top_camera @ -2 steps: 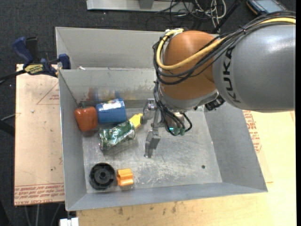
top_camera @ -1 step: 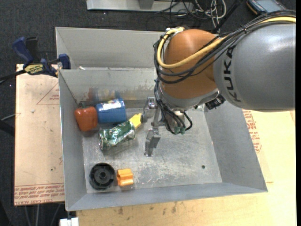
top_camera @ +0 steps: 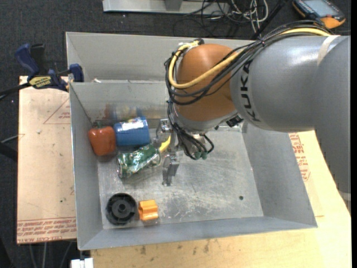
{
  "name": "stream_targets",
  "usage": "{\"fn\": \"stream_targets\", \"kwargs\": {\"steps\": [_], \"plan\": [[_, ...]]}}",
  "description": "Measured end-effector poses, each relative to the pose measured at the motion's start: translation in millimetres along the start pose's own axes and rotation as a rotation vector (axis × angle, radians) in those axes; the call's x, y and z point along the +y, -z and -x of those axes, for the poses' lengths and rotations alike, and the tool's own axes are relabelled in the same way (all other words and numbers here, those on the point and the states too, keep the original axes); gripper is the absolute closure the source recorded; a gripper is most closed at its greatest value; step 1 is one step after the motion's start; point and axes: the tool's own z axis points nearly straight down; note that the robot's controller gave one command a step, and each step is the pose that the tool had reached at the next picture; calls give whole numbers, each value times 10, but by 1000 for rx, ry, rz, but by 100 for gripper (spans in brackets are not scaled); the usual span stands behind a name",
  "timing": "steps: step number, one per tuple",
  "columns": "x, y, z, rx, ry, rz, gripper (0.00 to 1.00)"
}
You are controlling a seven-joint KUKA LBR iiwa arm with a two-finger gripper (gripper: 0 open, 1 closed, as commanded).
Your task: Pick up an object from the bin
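Observation:
My gripper [top_camera: 169, 169] hangs below the orange wrist cover, near the middle of the bin, with its fingers [top_camera: 168, 175] pointing down at the floor. Just left of it lies a crumpled green and silver wrapper [top_camera: 137, 161], close to or touching the fingertips. Nothing shows between the fingers. A blue cylinder with a white label [top_camera: 132, 133] lies behind the wrapper, and a red-orange block [top_camera: 102, 140] sits beside it at the left wall.
A black round disc [top_camera: 121, 209] and a small orange block [top_camera: 148, 210] lie at the front left corner. The arm and its cables cover the back right of the bin. Bare floor stretches right of the gripper.

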Motion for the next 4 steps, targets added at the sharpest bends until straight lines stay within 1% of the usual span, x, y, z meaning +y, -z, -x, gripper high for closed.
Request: {"fn": "stream_targets", "kwargs": {"steps": [1,2,3,4], "plan": [[276,-121,556,-3,148,1,0],[159,-122,357,4,269,1,0],[193,-669,359,-1,412,1,0],[231,-805,416,-39,593,3,100]]}}
